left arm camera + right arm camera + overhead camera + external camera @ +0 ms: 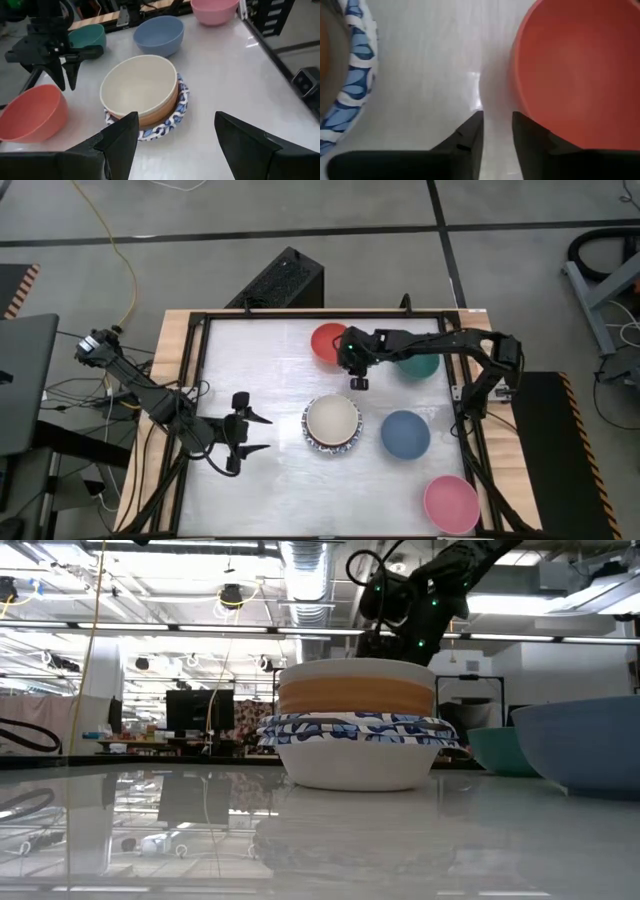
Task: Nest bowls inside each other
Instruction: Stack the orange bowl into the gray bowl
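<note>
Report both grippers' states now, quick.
Left gripper: open, holding nothing, beside the nested stack.
Right gripper: fingers slightly apart, holding nothing, next to the red bowl.

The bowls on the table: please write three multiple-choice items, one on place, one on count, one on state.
1. Where is the cream bowl?
A. On top of the stack
B. Alone by the pink bowl
C. Inside the red bowl

2. How many bowls stand alone, unstacked?
A. Two
B. Four
C. Six

3. What does the right gripper hold?
A. The red bowl
B. The slate-blue bowl
C. Nothing

Answers: 1 A, it sits uppermost in the stack; 2 B, red, green, slate-blue and pink; 3 C, its jaws are empty over bare table.
</note>
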